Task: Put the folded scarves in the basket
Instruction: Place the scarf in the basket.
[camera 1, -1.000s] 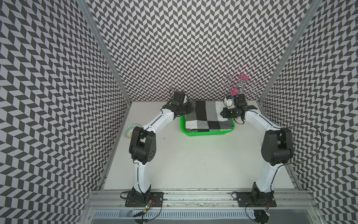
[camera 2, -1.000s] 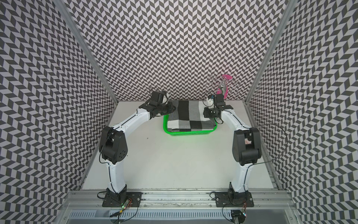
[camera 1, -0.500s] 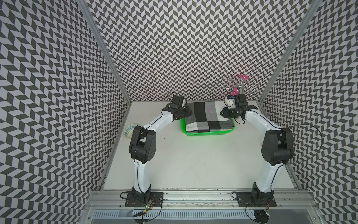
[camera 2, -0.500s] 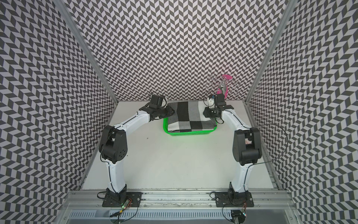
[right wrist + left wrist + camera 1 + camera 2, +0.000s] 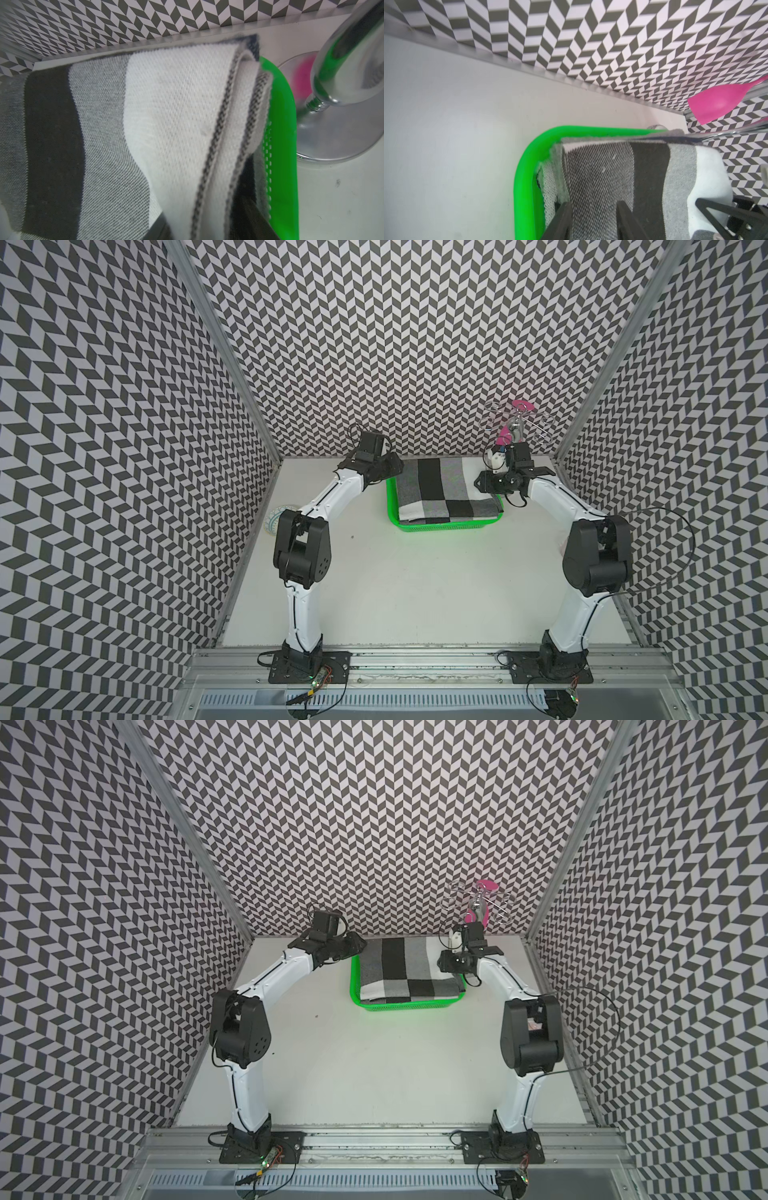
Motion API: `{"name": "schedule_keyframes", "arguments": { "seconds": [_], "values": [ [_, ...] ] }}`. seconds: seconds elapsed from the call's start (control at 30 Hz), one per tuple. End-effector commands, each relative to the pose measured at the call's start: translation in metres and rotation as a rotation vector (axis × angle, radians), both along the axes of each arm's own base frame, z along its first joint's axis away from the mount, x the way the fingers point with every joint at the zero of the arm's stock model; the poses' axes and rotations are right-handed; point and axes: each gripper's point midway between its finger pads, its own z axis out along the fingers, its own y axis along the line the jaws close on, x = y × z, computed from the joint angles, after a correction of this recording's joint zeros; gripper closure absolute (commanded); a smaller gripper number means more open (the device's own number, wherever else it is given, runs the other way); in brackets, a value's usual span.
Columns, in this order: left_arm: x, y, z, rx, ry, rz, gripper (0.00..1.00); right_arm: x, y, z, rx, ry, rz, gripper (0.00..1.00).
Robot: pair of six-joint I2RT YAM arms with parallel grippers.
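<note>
At the basket's far left corner, your left gripper (image 5: 394, 467) stands with its jaws parted a little; in the left wrist view its two black fingers (image 5: 563, 218) sit apart over the scarf (image 5: 600, 176), with flat weave showing between them and nothing pinched. Across the basket, your right gripper (image 5: 481, 485) is at the far right corner, jaws parted wider; in the right wrist view the scarf's layered folded edge (image 5: 226, 116) runs between the fingers (image 5: 252, 216), and you cannot tell whether the pads touch cloth. Edges, left to right: a small patterned plate (image 5: 277, 519) against the left wall, partly hidden behind the left arm's elbow; bare table (image 5: 415, 585) in front of the basket; a chrome stand (image 5: 332, 137) carrying a pink glass (image 5: 716, 106), its base just beside the right rim (image 5: 282, 128) near the back wall. Item: the scarf (image 5: 436, 489) lies folded flat inside the bright green basket (image 5: 440, 526), filling it; its near right corner covers the rim. Pattern: woven blocks of grey, black, grey and white across the far half, and pale grey, grey, black and grey across the near half.
</note>
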Motion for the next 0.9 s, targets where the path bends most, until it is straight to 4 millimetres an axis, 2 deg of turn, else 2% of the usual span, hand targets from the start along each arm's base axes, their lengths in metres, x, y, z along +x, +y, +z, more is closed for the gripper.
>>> {"name": "schedule_keyframes", "arguments": {
  "seconds": [0.0, 0.17, 0.27, 0.37, 0.63, 0.77, 0.87],
  "values": [
    [0.011, 0.011, 0.005, 0.032, -0.011, 0.022, 0.60, 0.004, -0.012, 0.034, 0.001, -0.089, -0.050, 0.50],
    [0.009, 0.013, 0.015, 0.035, -0.026, 0.021, 0.60, 0.000, -0.011, 0.042, 0.021, -0.087, -0.051, 0.49],
    [0.001, 0.009, 0.027, 0.036, -0.038, 0.007, 0.60, -0.006, -0.014, 0.062, 0.021, -0.126, -0.067, 0.49],
    [-0.006, 0.002, 0.035, 0.020, -0.052, -0.010, 0.60, -0.012, -0.005, 0.076, 0.059, -0.176, -0.025, 0.49],
    [-0.020, -0.020, 0.018, 0.008, -0.017, -0.056, 0.60, -0.013, 0.006, 0.062, 0.094, -0.122, 0.029, 0.51],
    [-0.023, -0.023, 0.014, 0.006, -0.008, -0.061, 0.60, -0.006, 0.005, 0.058, 0.072, -0.101, 0.038, 0.51],
    [-0.025, -0.022, 0.012, 0.000, -0.005, -0.061, 0.60, -0.009, 0.012, 0.056, 0.089, -0.089, 0.066, 0.52]
  ]
}}
